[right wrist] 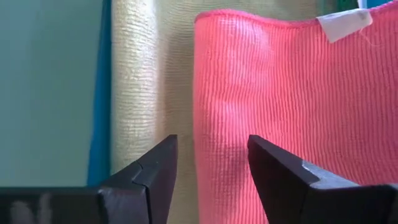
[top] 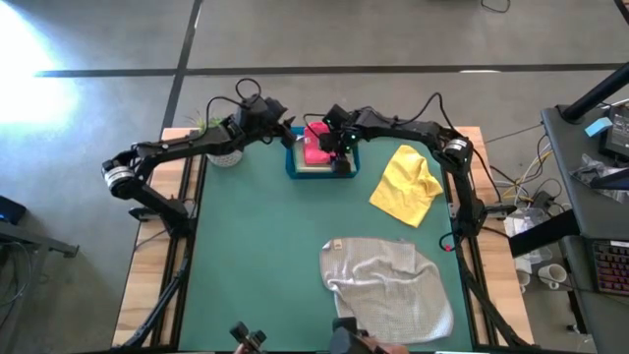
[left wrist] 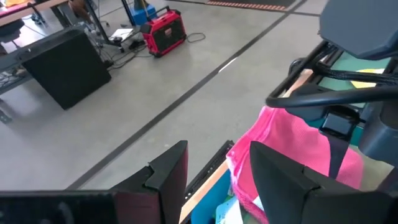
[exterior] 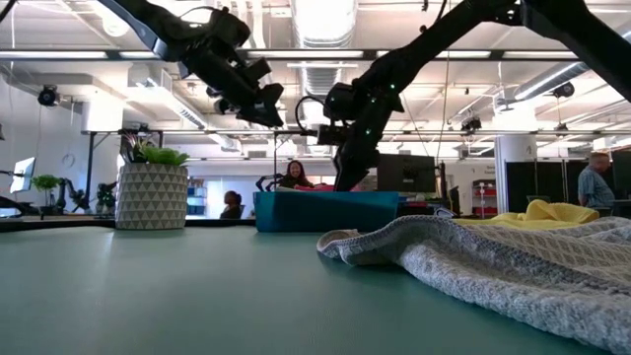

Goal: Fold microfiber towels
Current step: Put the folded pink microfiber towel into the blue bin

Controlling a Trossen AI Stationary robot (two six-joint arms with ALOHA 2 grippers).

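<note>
The blue tray point(top: 291, 163) sits at the far edge of the green desk point(top: 256, 256), at the middle, and both arms meet over it. The hot pink towel point(top: 315, 147) lies in the tray on top of a pale yellowish cloth point(right wrist: 134, 74); the right gripper point(top: 339, 147) hangs just above the pink towel's edge with its jaws released and nothing between them, as the right wrist view shows close up, along with a white label point(right wrist: 343, 23) at the towel's corner. The left gripper point(top: 278, 124) hovers by the tray's far left corner, jaws also parted and empty; its wrist view looks past the desk edge to the concrete floor and catches the pink towel point(left wrist: 292, 146) rising over the tray rim. The potted plant point(top: 222, 147) stands just left of the tray, close under the left arm. The yellow towel point(top: 407, 183) lies crumpled near the desk's right edge, right of the tray and apart from it; the light grey towel point(top: 387, 285) is heaped at the near right corner. The left half and centre of the desk lie bare. The low view alone shows the grey towel point(exterior: 513, 261) bulking in the foreground, the tray's wall point(exterior: 325, 211) hiding its contents, and people seated in the room behind.
</note>
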